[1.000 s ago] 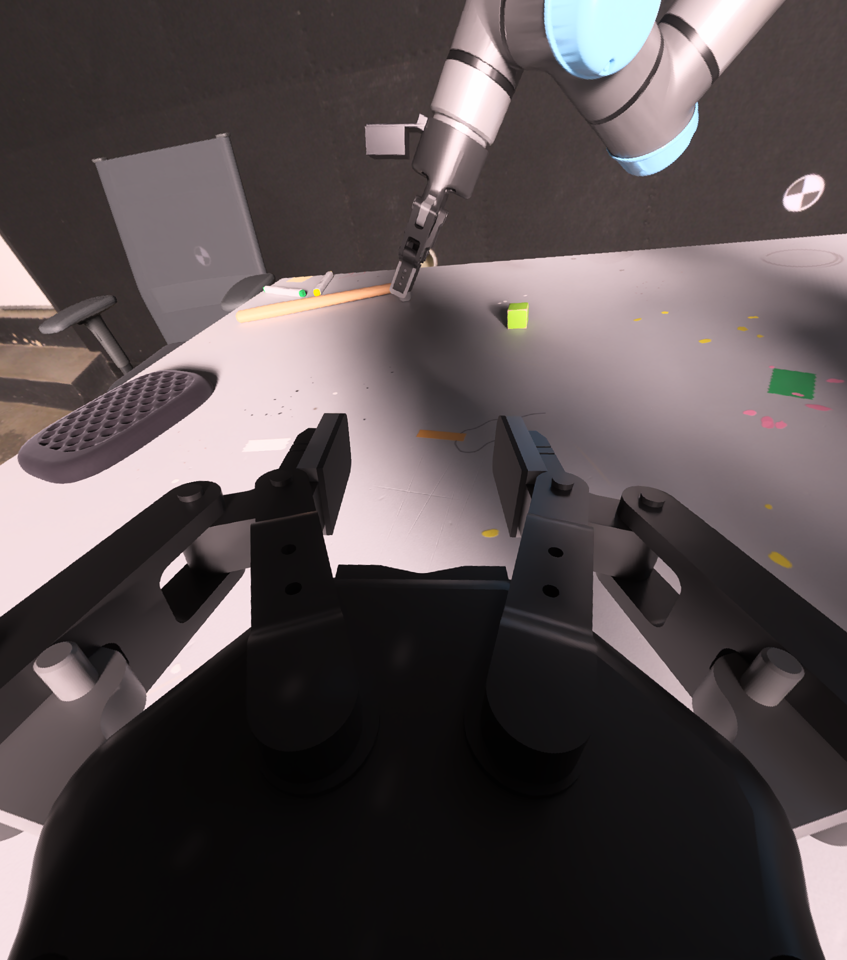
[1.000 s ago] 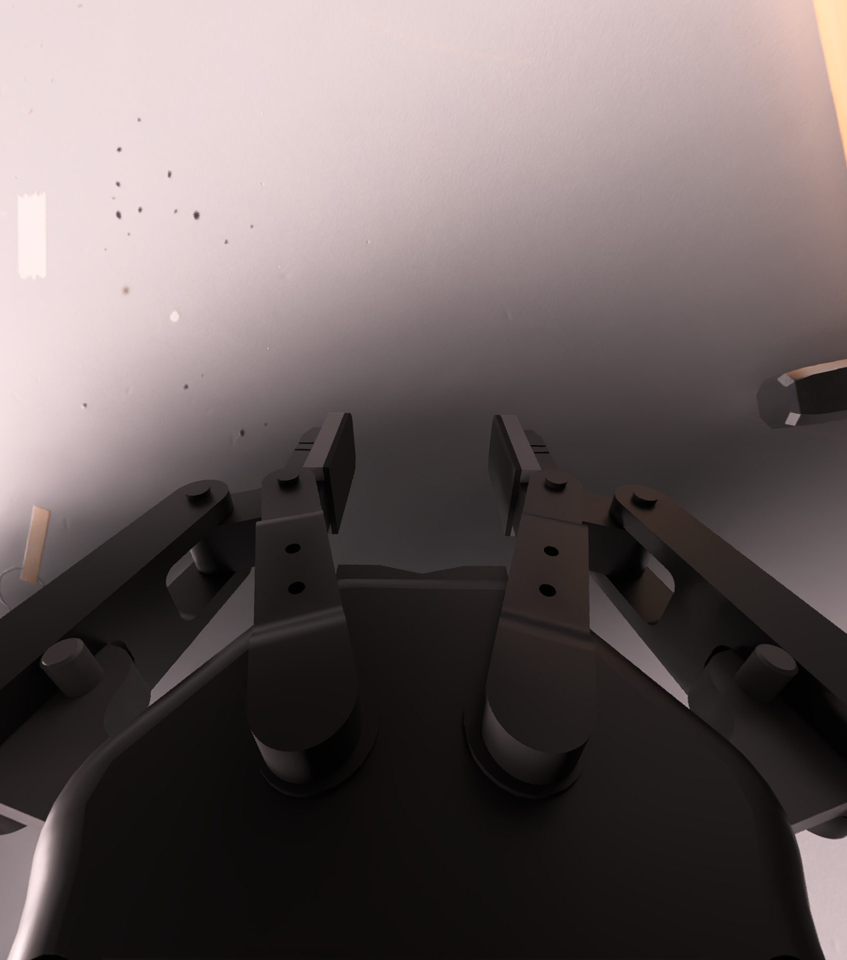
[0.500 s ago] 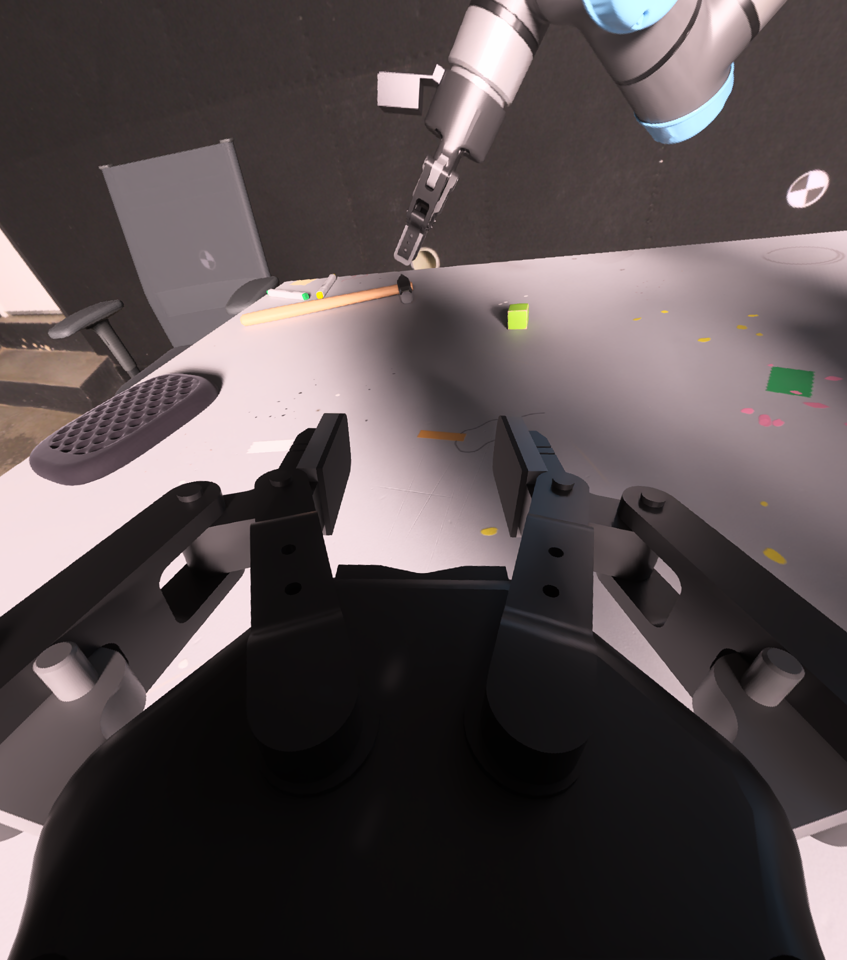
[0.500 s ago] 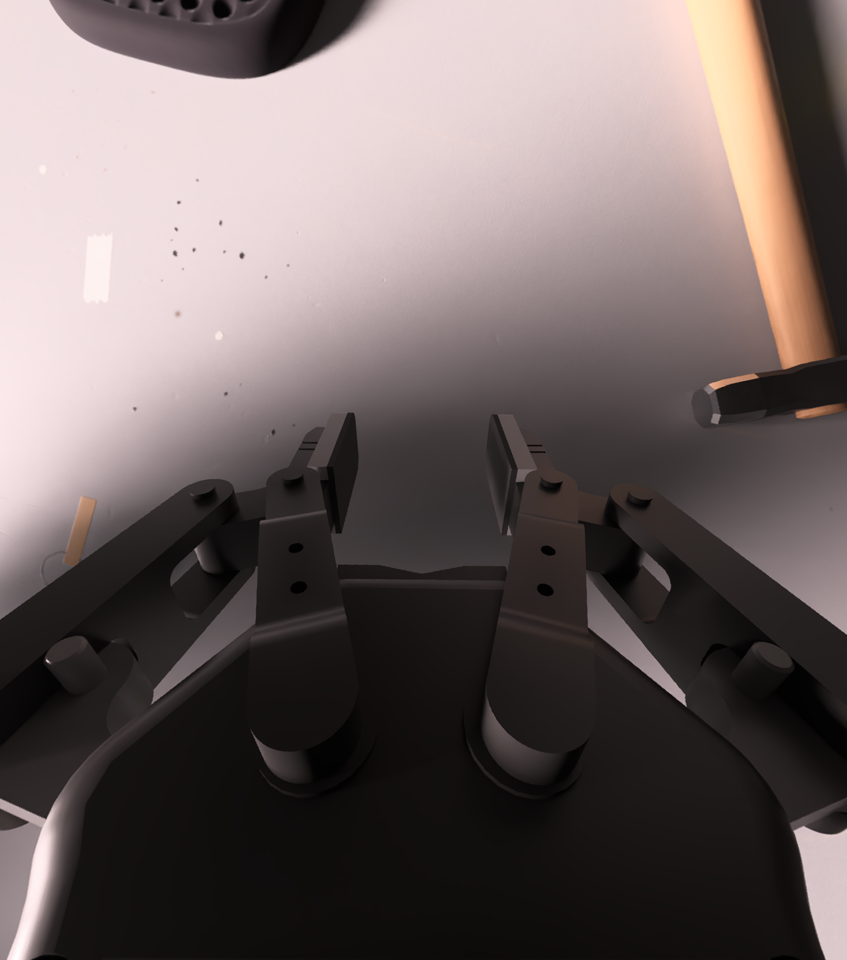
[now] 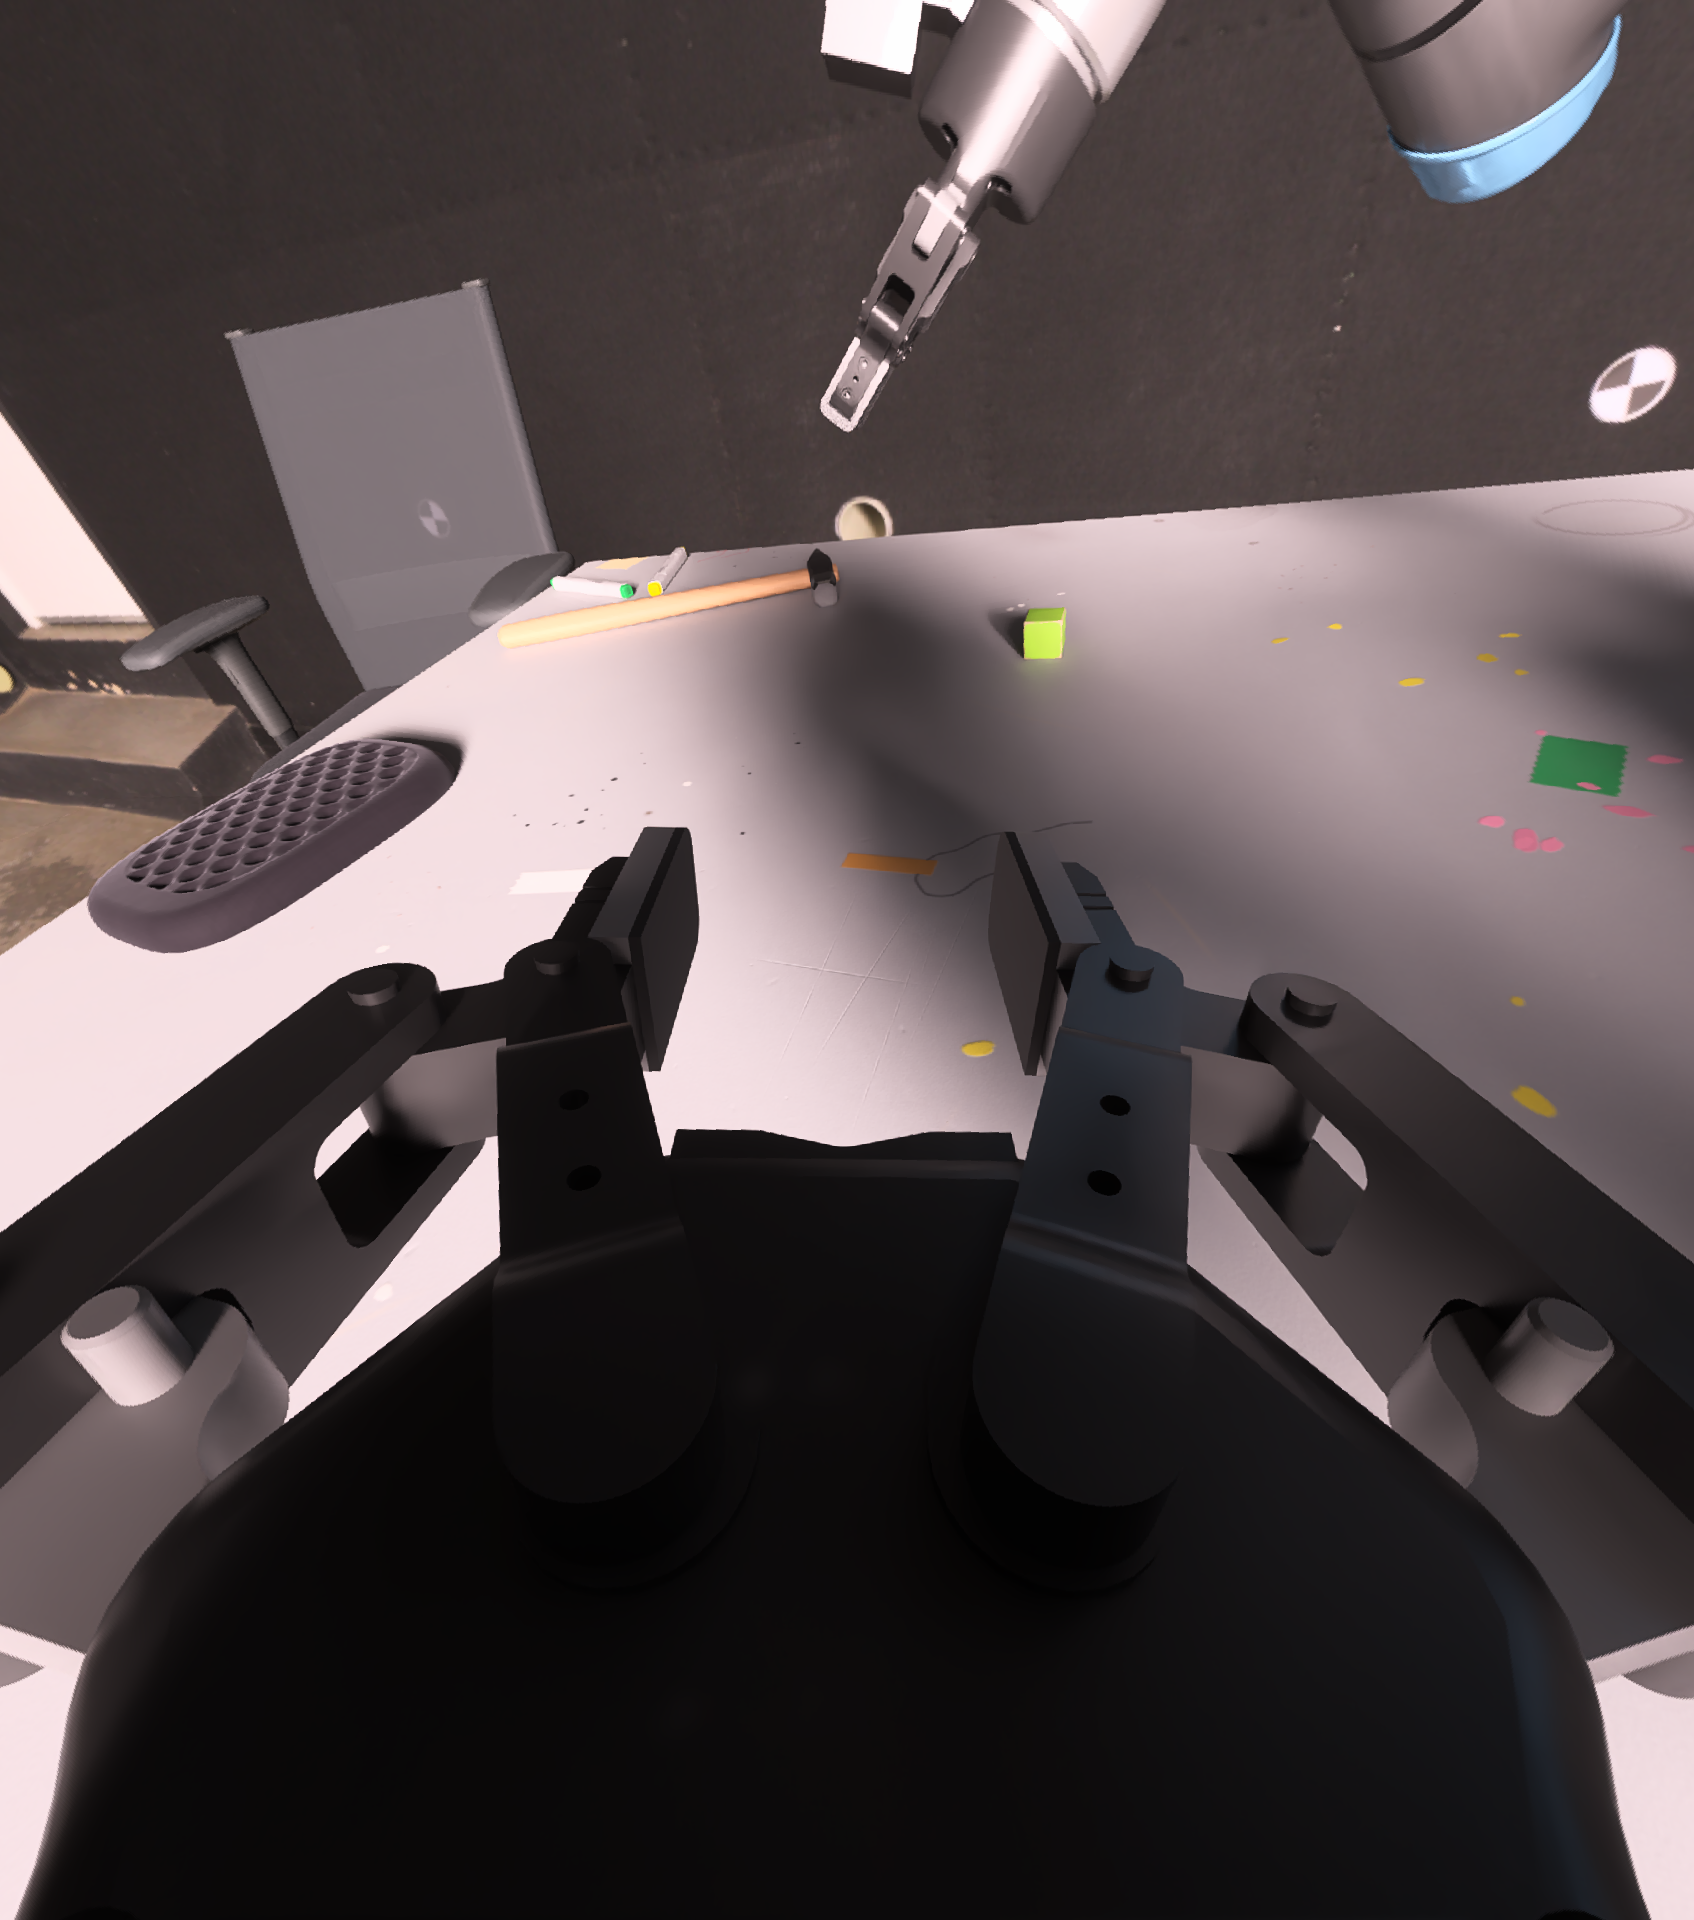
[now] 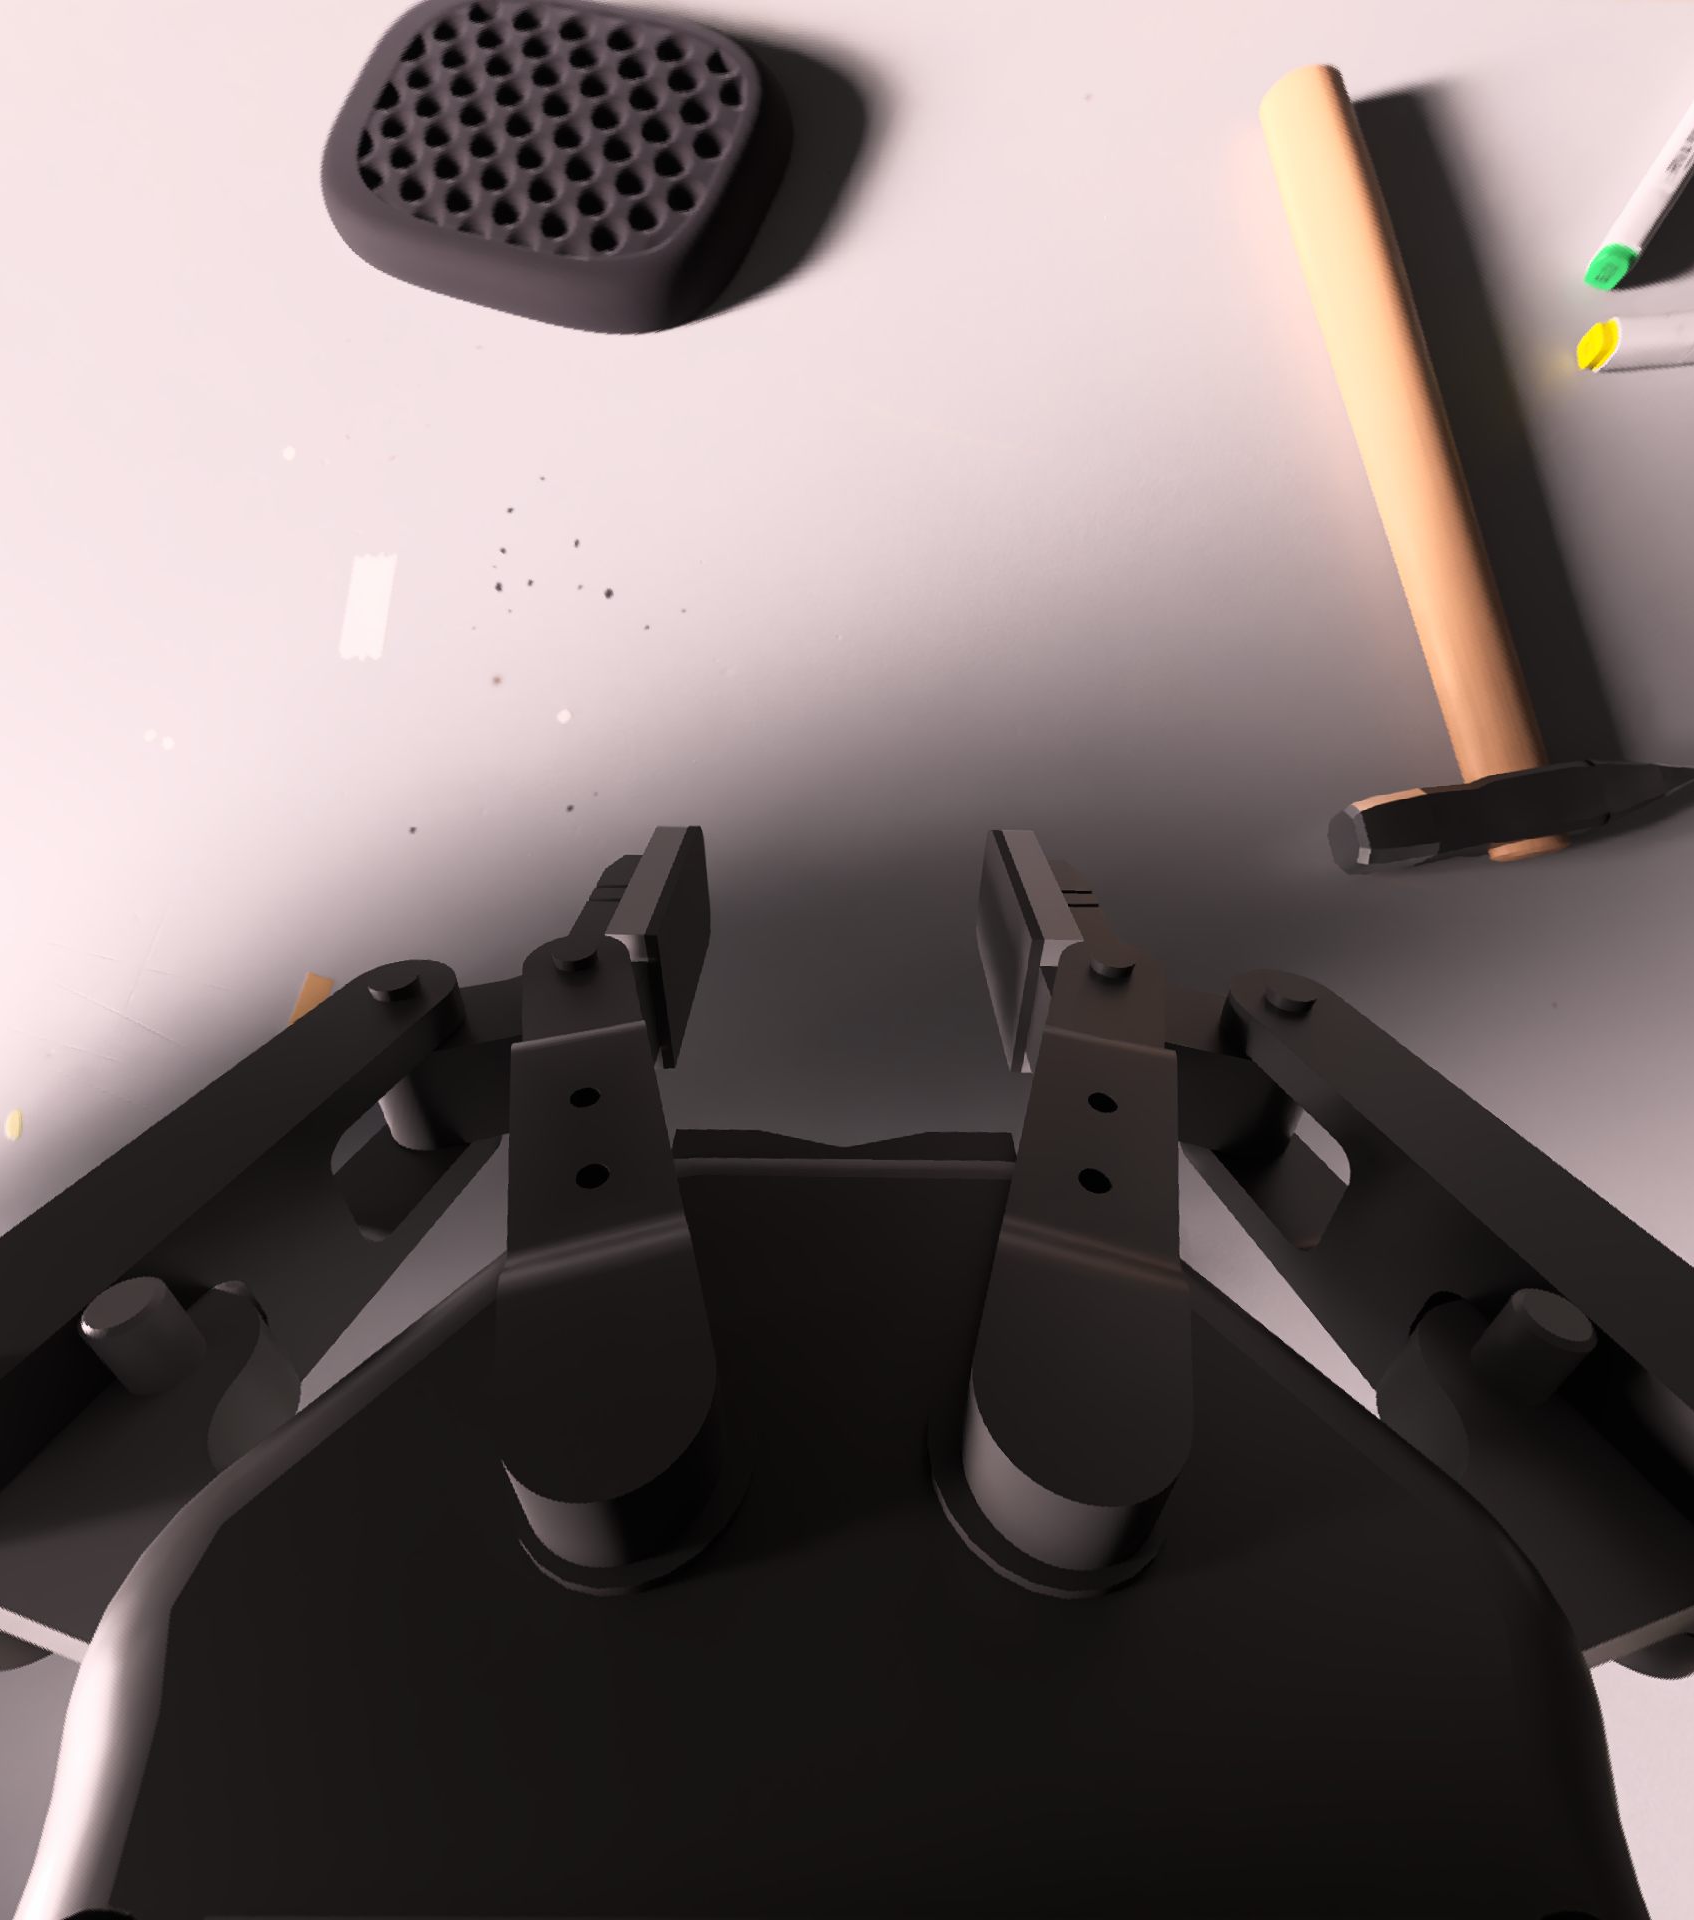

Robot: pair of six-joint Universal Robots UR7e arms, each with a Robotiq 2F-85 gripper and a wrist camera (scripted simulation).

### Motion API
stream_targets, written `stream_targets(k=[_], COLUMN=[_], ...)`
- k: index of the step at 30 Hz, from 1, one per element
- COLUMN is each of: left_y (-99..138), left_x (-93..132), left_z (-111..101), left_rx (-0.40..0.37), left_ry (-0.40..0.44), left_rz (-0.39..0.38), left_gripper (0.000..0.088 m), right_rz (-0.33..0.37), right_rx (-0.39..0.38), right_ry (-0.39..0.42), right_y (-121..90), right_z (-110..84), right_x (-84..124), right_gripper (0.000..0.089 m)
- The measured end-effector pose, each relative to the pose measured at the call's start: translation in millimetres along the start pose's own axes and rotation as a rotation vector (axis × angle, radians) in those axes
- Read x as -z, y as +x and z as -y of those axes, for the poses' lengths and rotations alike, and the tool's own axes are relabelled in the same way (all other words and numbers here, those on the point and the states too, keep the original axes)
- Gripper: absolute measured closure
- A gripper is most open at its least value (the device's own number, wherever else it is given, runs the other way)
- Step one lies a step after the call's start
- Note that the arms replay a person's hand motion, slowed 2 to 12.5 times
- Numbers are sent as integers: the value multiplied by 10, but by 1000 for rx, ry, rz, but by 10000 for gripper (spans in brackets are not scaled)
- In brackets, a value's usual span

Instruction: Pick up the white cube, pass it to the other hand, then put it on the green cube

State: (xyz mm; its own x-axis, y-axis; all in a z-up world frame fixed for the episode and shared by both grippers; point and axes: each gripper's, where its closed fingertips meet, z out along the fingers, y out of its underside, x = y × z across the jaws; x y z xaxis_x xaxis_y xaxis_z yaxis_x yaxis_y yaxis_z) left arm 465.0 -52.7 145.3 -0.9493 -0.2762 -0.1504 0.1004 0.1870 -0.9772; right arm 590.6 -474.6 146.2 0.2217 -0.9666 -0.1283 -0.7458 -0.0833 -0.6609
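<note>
Left wrist view shows our left claw (image 5: 838,945) open and empty above the worktop (image 5: 1238,831), the green cube (image 5: 1043,634) far ahead. No white cube shows in either view. Our right claw (image 6: 843,945), also open, should search before descending.

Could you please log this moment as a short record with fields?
left tool: open, empty, above the table
right tool: open, empty, raised over the table
green cube: alone on the table, nothing on it
white cube: not visible in either view
hammer: lying flat beside two markers
perforated dark pad: near the table edge
</note>
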Motion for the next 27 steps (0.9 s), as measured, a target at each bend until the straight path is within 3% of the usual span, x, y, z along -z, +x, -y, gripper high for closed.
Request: stream_targets(k=[10, 27], left_y=[-9, -82], left_x=[87, 266], left_z=[-1, -38], left_rx=[7, 22], left_ry=[1, -42], left_rz=[18, 77], left_gripper=[366, 346], right_rz=[8, 18], right_rx=[34, 117], right_ry=[80, 213], right_y=[-221, -700], right_z=[69, 43], right_x=[325, 716], right_gripper=[374, 213])
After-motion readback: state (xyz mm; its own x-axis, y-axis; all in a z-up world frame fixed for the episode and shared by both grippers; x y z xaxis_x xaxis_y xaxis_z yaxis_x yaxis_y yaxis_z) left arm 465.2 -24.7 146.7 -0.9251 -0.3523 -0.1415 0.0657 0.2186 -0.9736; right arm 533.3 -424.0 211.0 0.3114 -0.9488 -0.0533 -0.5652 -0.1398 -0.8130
